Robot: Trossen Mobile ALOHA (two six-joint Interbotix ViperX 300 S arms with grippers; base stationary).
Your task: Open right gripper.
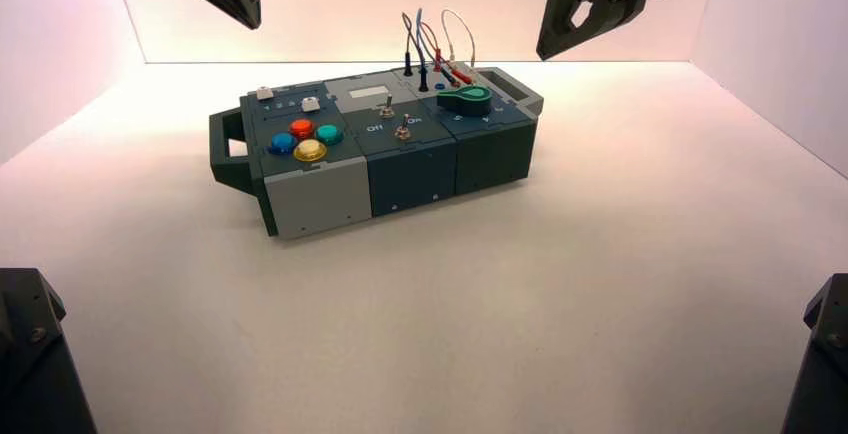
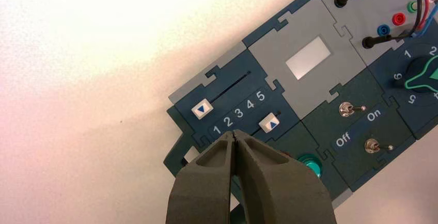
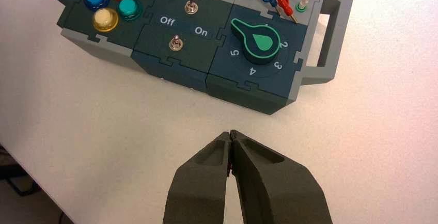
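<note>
High view: the box (image 1: 380, 154) is seen standing turned on the white table (image 1: 600, 284), with a black handle (image 1: 228, 149) at its left end. Four round buttons, red (image 1: 301, 127), teal (image 1: 329, 134), blue (image 1: 283, 142) and yellow (image 1: 309, 150), are grouped on its left part; two toggle switches (image 1: 385, 107) sit in the middle, and a green knob (image 1: 466, 100) and plugged wires (image 1: 432, 46) at the right. The left gripper (image 1: 245, 14) is held high above the box's left end. The right gripper (image 1: 548, 46) hangs above and in front of the box, clear of it; both arms are cut off by the upper edge, and finger gaps cannot be judged from here.

Left wrist view: the left gripper (image 2: 235, 134) is shown with its fingertips pressed together, holding nothing. Two sliders with white caps (image 2: 202, 108) (image 2: 269, 123) and a scale 1 to 5, small in the high view, are plain here; the first cap sits at the low end of its slot, the other past the 5. A blank white display window (image 2: 308, 58) is also shown. The red, blue and yellow buttons are hidden.

Right wrist view: the right gripper (image 3: 231, 135) is shown over bare table in front of the box, tips meeting, nothing between them. The knob's (image 3: 257, 41) numbers 2 to 5 are legible, and the pointer is aimed up and away from them. "Off" and "On" are lettered between the toggles (image 3: 175, 42). The sliders lie out of frame.
</note>
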